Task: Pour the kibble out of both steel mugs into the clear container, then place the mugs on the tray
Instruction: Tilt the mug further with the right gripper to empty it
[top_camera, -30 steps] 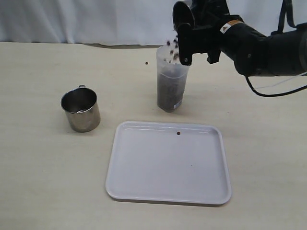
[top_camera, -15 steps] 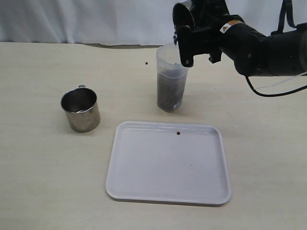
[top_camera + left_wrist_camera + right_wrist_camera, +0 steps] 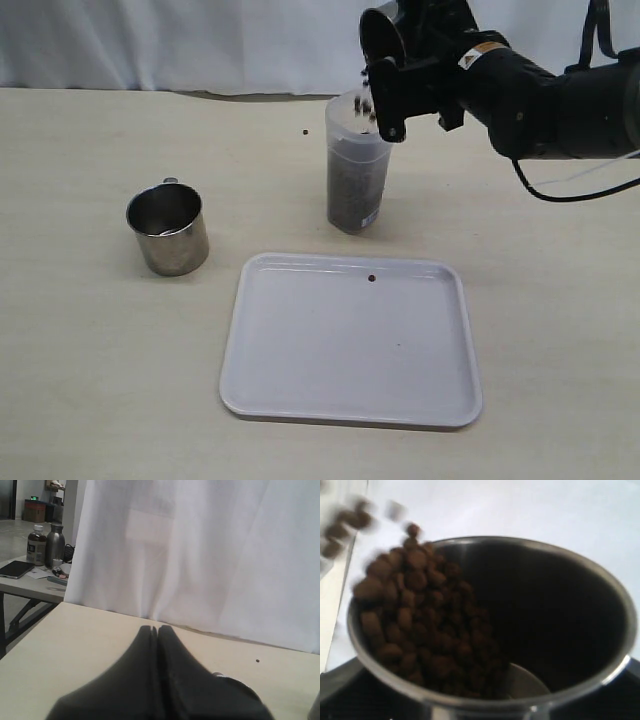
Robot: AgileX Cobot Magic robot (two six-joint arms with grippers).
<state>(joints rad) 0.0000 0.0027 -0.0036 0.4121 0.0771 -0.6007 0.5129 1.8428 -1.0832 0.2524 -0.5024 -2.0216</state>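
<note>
My right gripper (image 3: 410, 85) is shut on a steel mug (image 3: 383, 38), held tipped over the clear container (image 3: 357, 175) at the back of the table. Kibble (image 3: 362, 100) falls from the mug's lip into the container, which is over half full of pellets. In the right wrist view the mug (image 3: 570, 605) fills the frame, with kibble (image 3: 420, 625) piled on its lower side and spilling out. The second steel mug (image 3: 168, 228) stands upright at the left. The white tray (image 3: 300, 380) lies in front. My left gripper (image 3: 156, 628) is shut with nothing in it, well above the table.
One stray pellet (image 3: 372, 278) lies on the tray near its far rim, and another (image 3: 304, 131) on the table left of the container. A white curtain (image 3: 200, 40) closes off the table's far edge. The right arm's bulk (image 3: 560, 100) hangs over the back right.
Pellets were falling two seconds ago, had stopped a second ago, and are falling again now. The right gripper and mug have barely shifted. The other mug and tray have not moved.
</note>
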